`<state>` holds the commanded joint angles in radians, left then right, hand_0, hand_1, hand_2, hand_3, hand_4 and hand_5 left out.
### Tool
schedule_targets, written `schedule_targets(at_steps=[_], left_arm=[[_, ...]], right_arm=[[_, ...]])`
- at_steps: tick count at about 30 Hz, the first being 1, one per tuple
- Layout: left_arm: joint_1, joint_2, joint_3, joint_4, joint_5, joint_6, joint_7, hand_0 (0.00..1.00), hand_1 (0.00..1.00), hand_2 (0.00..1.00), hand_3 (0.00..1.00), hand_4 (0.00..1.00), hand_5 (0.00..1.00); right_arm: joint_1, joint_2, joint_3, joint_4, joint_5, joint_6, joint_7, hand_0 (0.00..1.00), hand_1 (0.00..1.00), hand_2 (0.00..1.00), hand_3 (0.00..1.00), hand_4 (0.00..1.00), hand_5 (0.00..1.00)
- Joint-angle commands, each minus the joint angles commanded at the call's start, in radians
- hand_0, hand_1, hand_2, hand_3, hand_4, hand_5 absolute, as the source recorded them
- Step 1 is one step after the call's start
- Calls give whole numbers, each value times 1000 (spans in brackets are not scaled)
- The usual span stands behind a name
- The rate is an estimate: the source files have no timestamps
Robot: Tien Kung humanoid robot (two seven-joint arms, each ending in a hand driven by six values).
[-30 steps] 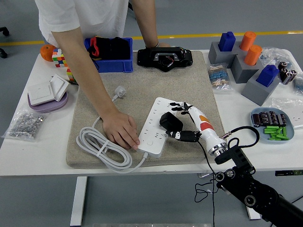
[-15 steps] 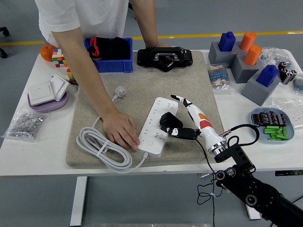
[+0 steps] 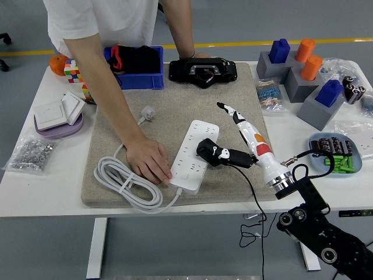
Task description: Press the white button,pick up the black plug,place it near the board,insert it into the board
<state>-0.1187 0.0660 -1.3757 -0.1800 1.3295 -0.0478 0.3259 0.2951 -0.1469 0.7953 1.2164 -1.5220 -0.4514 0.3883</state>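
While the black plug sat on the right edge of the white power strip, the right hand lay just beside it, thumb touching the plug's near side and the other fingers stretched out straight toward the far side of the tabletop. Fingers wide, gripping nothing, as far as could be judged. Plug appeared to rest in or on a socket; whether the prongs were fully seated could not be told, since the plug body hid them. Likely the thumb was there to push or steady it.

A person's hand pressed flat on the tan mat against the strip's left edge, probably bracing the strip so it would not slide under the push. The strip's white cable lay coiled on the mat beside that hand, its white wall plug loose farther back. The plug's black cord ran off the near edge of the tabletop, slack.

The white button was hard to make out; a faint mark showed near the strip's near end. Left arm not seen. The person was cut off at the top; the other hand rested behind a black device.
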Motion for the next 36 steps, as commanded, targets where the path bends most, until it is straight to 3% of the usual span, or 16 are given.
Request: schedule_targets(at_steps=[1, 6, 7, 13, 36], left_arm=[[0, 0, 1, 0, 0, 0, 0, 706, 662, 584, 677, 650, 275], [-2, 0, 1, 0, 6, -2, 1, 706, 662, 584, 677, 650, 275], [-2, 0, 1, 0, 7, -2, 1, 706, 662, 583, 678, 650, 274], [-5, 1, 4, 0, 10, -3, 2, 706, 662, 583, 678, 650, 274], [-4, 6, 16, 0, 10, -7, 2, 706, 662, 582, 679, 651, 273]], right_arm=[[-13, -11, 1, 7, 7, 4, 9, 998, 912, 831, 792, 998, 707], [-53, -42, -2, 4, 39, 32, 22, 998, 912, 831, 792, 998, 707], [-56, -44, -3, 2, 42, 35, 23, 971, 876, 807, 753, 998, 797], [-70, -51, -18, -14, 66, 63, 16, 971, 875, 814, 761, 998, 802], [7, 3, -133, -76, 108, 72, -20, 973, 876, 815, 768, 998, 808]])
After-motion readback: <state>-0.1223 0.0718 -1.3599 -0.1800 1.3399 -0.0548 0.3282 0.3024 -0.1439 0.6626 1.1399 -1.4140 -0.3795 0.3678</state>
